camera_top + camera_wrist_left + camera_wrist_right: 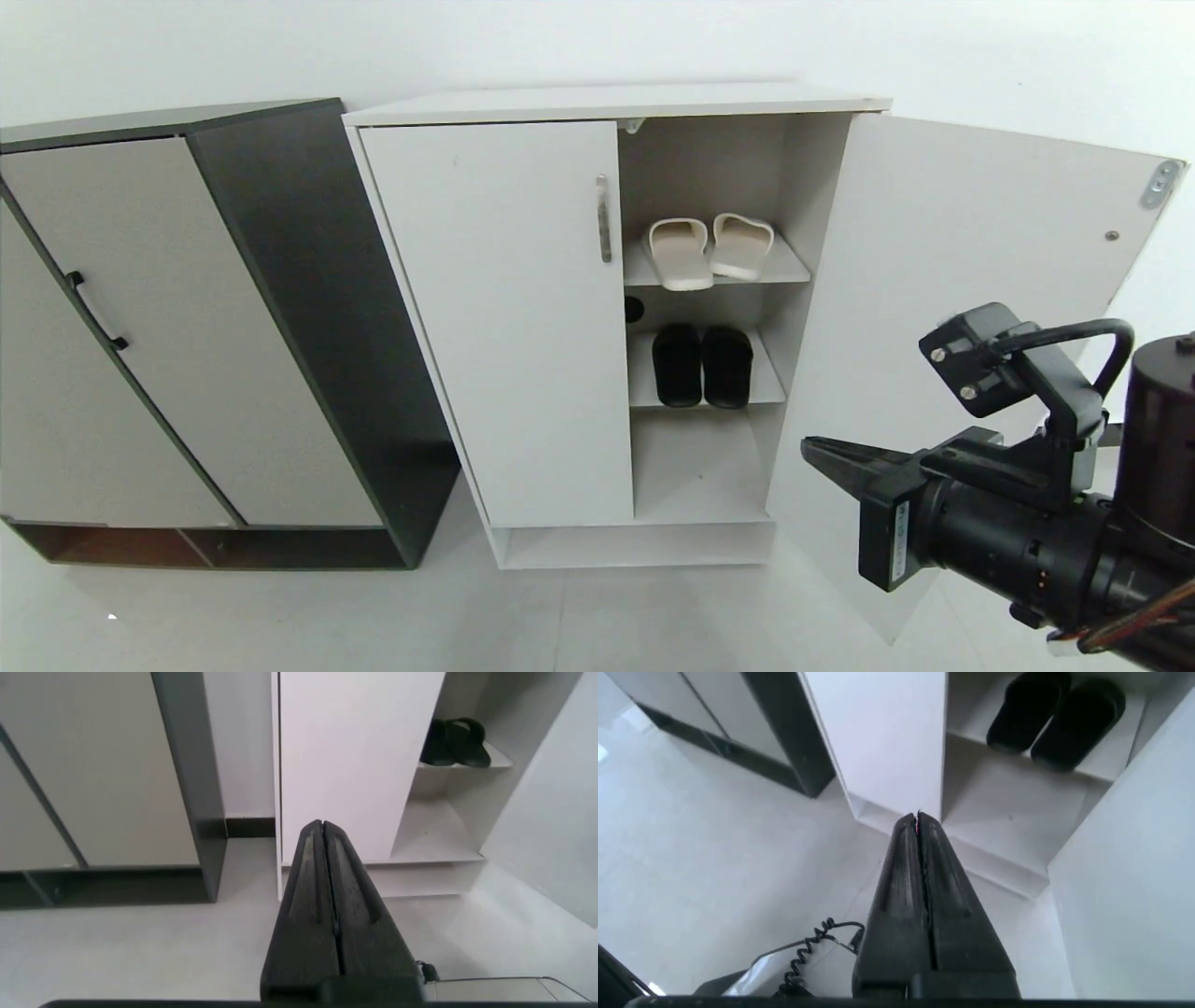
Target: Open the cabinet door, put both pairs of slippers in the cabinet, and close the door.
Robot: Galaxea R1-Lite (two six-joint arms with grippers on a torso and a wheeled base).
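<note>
— Slippers?
— The beige slide slippers sit on the upper shelf of the white wooden cabinet, the black slide slippers one shelf below; its right door is swung open.
— Pincers?
— The left gripper and right gripper are both pinched together, empty; the right one is near that door.

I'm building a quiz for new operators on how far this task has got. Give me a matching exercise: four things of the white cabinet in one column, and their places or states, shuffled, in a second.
Things
1. beige slippers
2. black slippers
3. right door
4. left door

Places or states
A. shut
B. on the upper shelf
C. swung open
D. on the lower shelf

Pairs: 1-B, 2-D, 3-C, 4-A
</note>
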